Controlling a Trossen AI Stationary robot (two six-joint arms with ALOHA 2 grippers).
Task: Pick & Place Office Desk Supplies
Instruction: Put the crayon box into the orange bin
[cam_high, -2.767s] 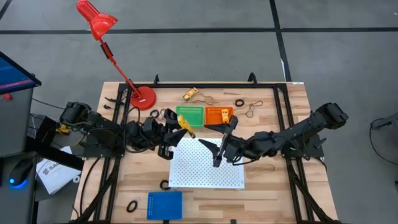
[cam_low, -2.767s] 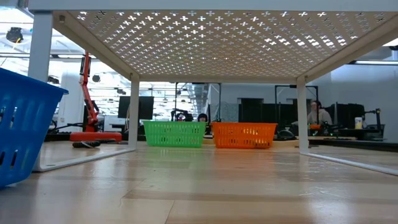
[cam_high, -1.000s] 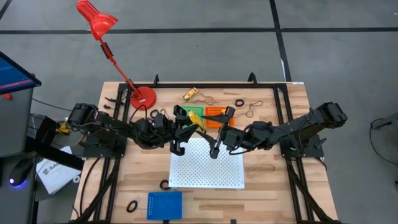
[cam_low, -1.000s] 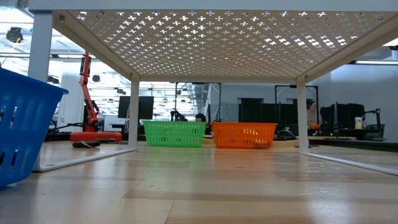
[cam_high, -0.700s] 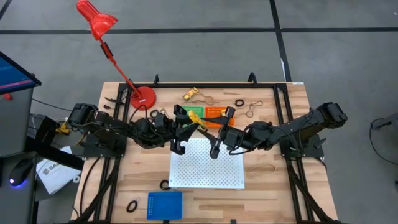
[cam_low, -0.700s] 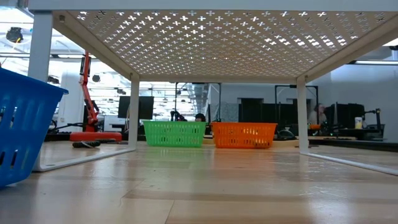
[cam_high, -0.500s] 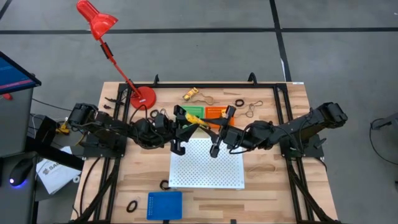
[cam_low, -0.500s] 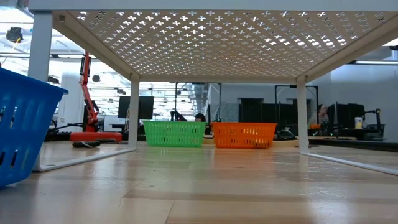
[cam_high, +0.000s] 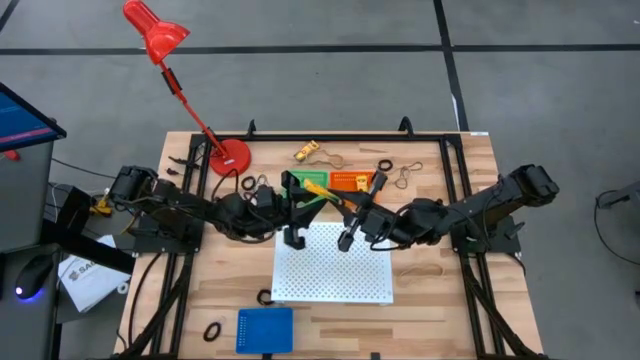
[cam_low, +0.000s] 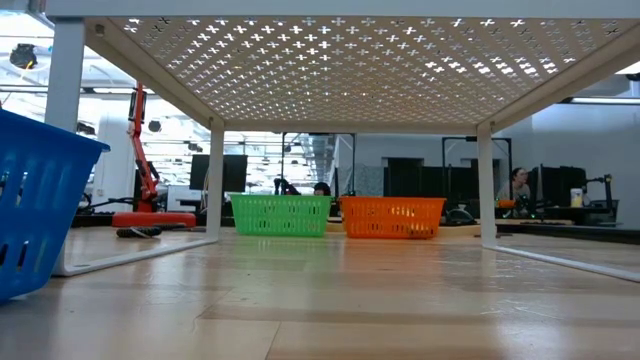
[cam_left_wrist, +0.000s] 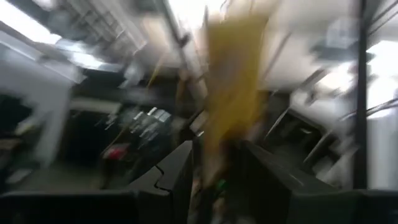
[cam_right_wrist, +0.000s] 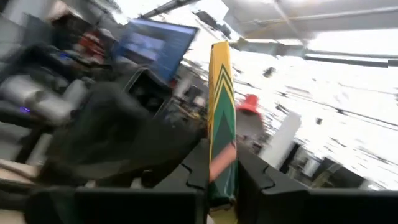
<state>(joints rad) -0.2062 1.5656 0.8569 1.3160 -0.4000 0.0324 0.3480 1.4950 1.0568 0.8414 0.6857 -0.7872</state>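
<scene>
Where the two arms meet: above the green tray (cam_high: 300, 179) and orange tray (cam_high: 352, 180), at the table's back middle.
Yellow block: a long yellow block (cam_high: 318, 188) with green stripes, lifted clear of the trays and bridging the two grippers.
Left gripper: the left gripper (cam_high: 303, 200) is clamped on one end of the block.
Right gripper: the right gripper (cam_high: 352, 206) is pinched tight on the other end.
In the way: both arms cover most of the two trays.
Around: white perforated board (cam_high: 330, 268) just in front; blue tray (cam_high: 265, 329) at the front edge; red lamp (cam_high: 230, 156) back left; black ring (cam_high: 385, 165) and tan rubber band (cam_high: 424, 268) lying loose.
Surface: pale wooden table (cam_high: 445, 305).
Room: grey floor; a person (cam_low: 517, 185) sits far behind.
</scene>
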